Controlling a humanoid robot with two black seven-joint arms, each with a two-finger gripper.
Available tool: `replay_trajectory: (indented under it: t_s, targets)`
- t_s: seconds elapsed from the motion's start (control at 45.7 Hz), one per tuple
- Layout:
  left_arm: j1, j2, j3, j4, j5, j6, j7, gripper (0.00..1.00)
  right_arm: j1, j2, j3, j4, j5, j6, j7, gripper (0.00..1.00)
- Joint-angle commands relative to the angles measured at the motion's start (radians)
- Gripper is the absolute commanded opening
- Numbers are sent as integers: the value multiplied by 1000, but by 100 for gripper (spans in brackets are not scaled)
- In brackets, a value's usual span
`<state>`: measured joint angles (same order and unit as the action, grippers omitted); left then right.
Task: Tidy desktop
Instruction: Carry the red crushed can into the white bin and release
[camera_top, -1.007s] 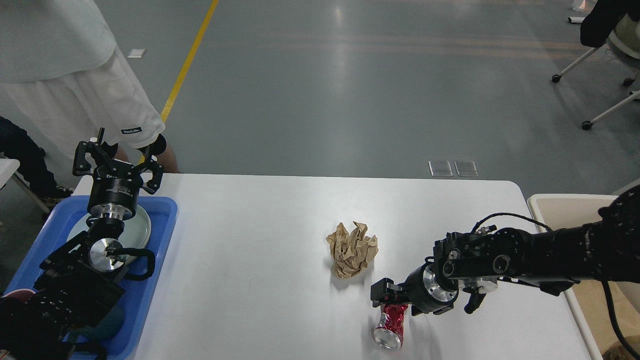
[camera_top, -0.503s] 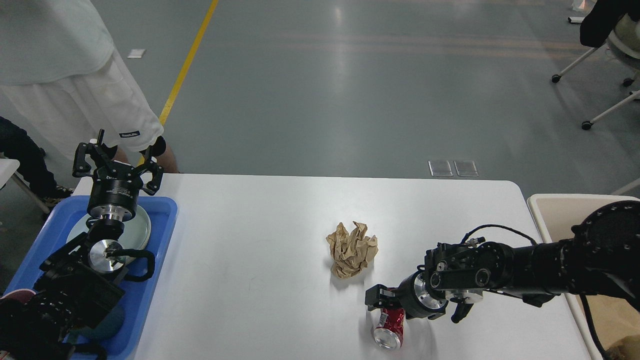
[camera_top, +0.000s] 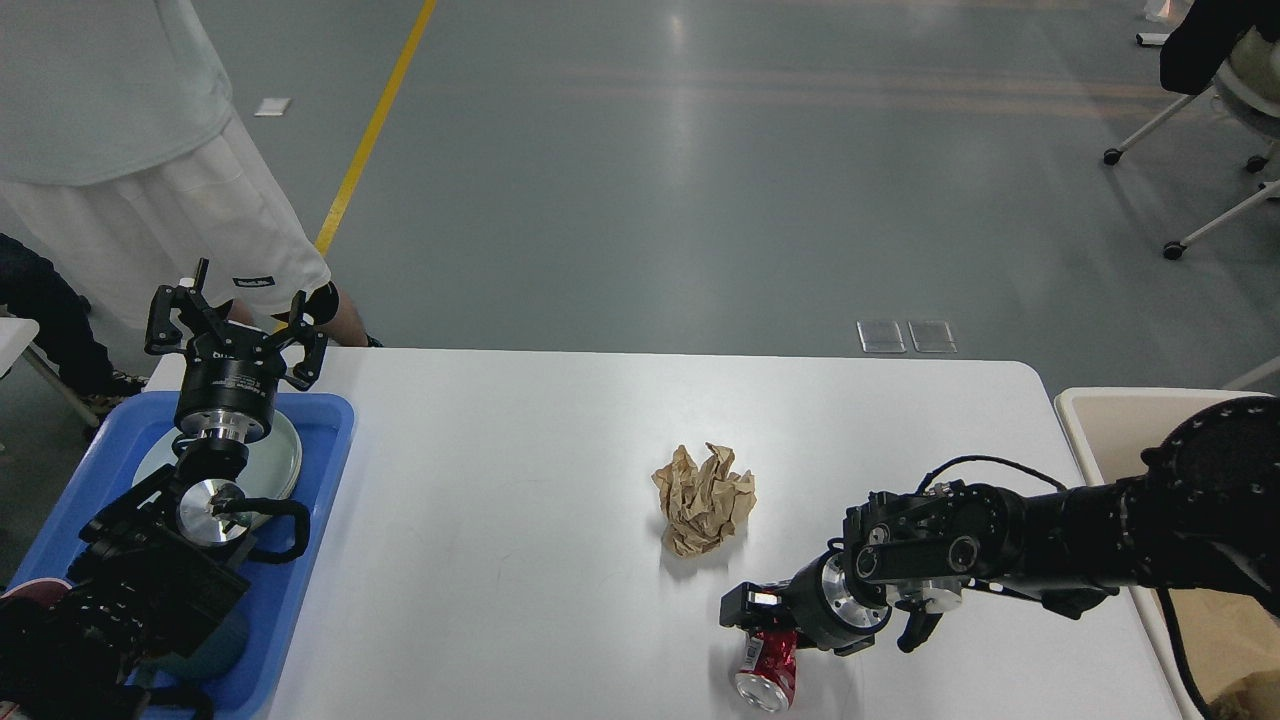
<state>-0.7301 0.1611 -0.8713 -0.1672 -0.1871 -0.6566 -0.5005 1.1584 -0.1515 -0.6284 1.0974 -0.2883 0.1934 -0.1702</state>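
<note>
The white desktop holds a crumpled brown paper ball at its middle and a crushed red soda can lying on its side near the front edge. My right gripper is low over the can's far end, and one black finger shows just left of it. The other finger is hidden, so I cannot tell whether the can is gripped. My left gripper is open and empty, held up above the blue tray.
The blue tray on the desktop's left side holds a pale round plate. A beige bin stands off the right edge. A person in white shorts stands behind the far left corner. Office chairs are at the far right.
My right gripper has moved left and down toward the front edge. The red can has shifted a little left and nearer the edge with it. The left arm has not moved.
</note>
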Motion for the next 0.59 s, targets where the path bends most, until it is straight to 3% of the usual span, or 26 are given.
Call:
replay_trajectory:
  t_s: [0.0, 0.241, 0.569]
  targets:
    - [0, 0, 0, 0, 0, 0, 0, 96, 64, -75, 1, 65, 0, 23, 0, 2]
    - [0, 0, 0, 0, 0, 0, 0, 96, 271, -279, 1, 165, 21, 122, 0, 0]
    - [0, 0, 0, 0, 0, 0, 0, 96, 618, -514, 50, 174, 47, 337, 0, 0]
